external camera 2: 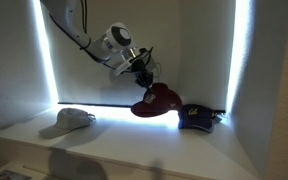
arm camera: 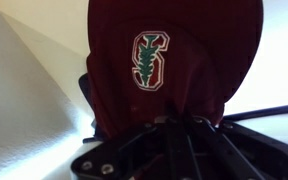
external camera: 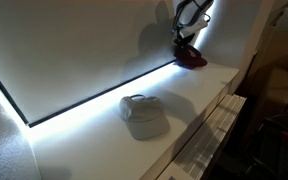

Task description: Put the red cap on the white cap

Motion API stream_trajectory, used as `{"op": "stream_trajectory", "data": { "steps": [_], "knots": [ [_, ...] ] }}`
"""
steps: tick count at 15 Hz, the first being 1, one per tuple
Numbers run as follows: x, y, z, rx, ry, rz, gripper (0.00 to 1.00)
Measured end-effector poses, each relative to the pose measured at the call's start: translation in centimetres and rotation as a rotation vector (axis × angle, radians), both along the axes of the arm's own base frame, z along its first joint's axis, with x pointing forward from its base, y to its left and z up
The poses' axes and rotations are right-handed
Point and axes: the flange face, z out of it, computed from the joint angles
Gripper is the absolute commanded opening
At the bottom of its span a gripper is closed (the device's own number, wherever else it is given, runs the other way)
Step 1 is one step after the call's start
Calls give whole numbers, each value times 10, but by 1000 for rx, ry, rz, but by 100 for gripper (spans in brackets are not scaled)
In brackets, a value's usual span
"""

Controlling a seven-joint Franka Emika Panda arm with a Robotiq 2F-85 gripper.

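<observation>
My gripper is shut on the red cap and holds it in the air above the white shelf. The cap hangs below the fingers, brim down. It also shows at the far end in an exterior view. In the wrist view the red cap fills the frame, its red and green logo facing me, pinched between the fingers. The white cap rests on the shelf some way from the gripper; it also shows in an exterior view.
A dark navy cap lies on the shelf just beside the hanging red cap. Bright light strips run along the alcove's back wall and base. The shelf's front edge drops off to furniture beyond.
</observation>
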Motion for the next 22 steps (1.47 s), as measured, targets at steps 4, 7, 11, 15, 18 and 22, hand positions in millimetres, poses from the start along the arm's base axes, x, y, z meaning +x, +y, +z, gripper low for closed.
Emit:
{"op": "stream_trajectory", "data": {
  "steps": [4,7,11,15,18,22],
  "knots": [
    [-26,75,-6,-104,62,229,1],
    [-61,104,-4,-189,114,393,1],
    [-110,160,0,-271,170,617,1],
    [-152,188,14,-317,226,812,1],
    [-173,205,16,-390,270,946,1],
    [-182,213,30,-419,184,924,1]
  ]
}}
